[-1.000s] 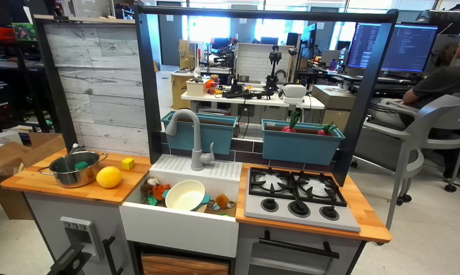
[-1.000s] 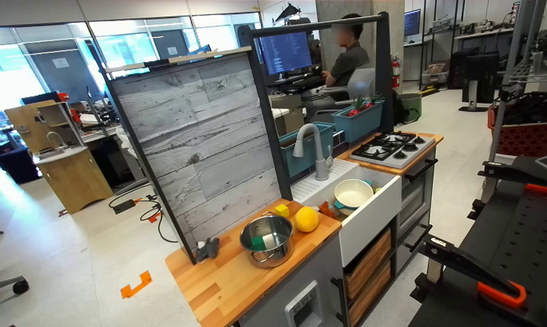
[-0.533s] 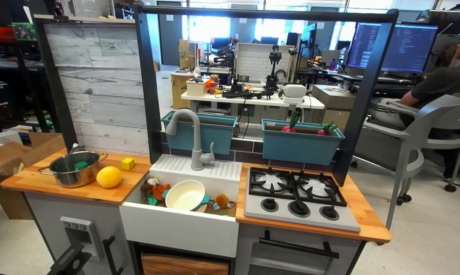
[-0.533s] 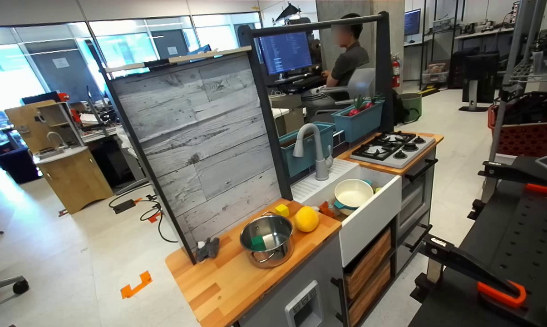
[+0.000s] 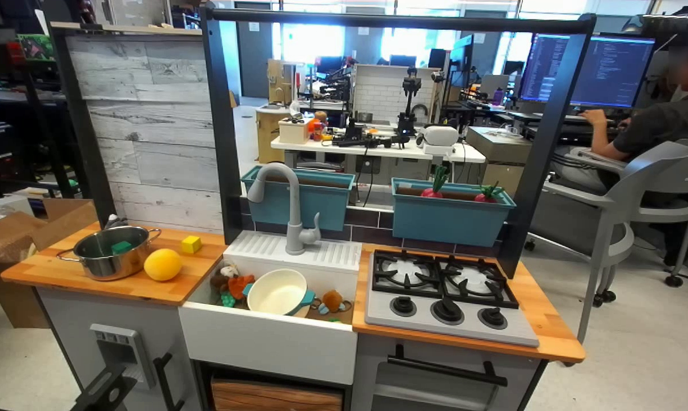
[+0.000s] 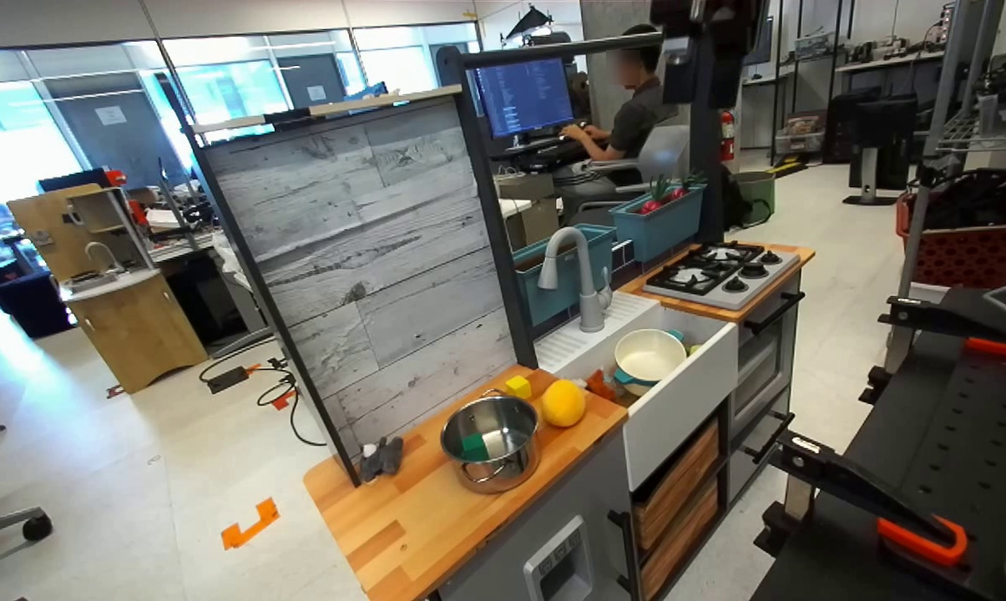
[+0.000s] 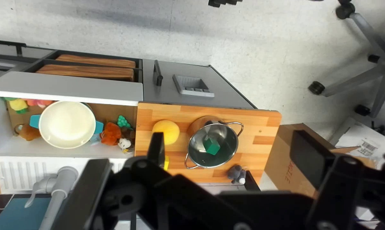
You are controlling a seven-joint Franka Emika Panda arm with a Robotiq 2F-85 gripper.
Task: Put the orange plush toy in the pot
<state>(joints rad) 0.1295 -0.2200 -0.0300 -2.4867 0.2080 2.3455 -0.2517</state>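
Note:
The silver pot point(image 5: 113, 254) stands on the left wooden counter with a green block point(image 7: 211, 146) inside; it also shows in an exterior view point(image 6: 503, 467). Two orange plush toys lie in the sink: a bright red-orange one point(image 5: 241, 286) left of the cream bowl, and a rounder brownish-orange one point(image 5: 332, 301) right of it. I cannot tell which one the task means. Both show in the wrist view, the bright one point(image 7: 111, 133) and the rounder one point(image 7: 29, 132). My gripper point(image 7: 227, 135) is open and empty, high above the counter, with the pot seen between its fingers.
A yellow ball point(image 5: 163, 265), a yellow cube point(image 5: 191, 245) and a grey plush point(image 6: 381, 457) are on the counter around the pot. The cream bowl point(image 5: 278, 292) sits in the sink under the grey faucet point(image 5: 294, 211). A wooden back panel point(image 6: 369, 250) rises behind the counter.
A dark arm part has come into view at the top right of an exterior view, and a dark shape at the top left of another. Pot and toys have not moved. The seated person's hands moved.

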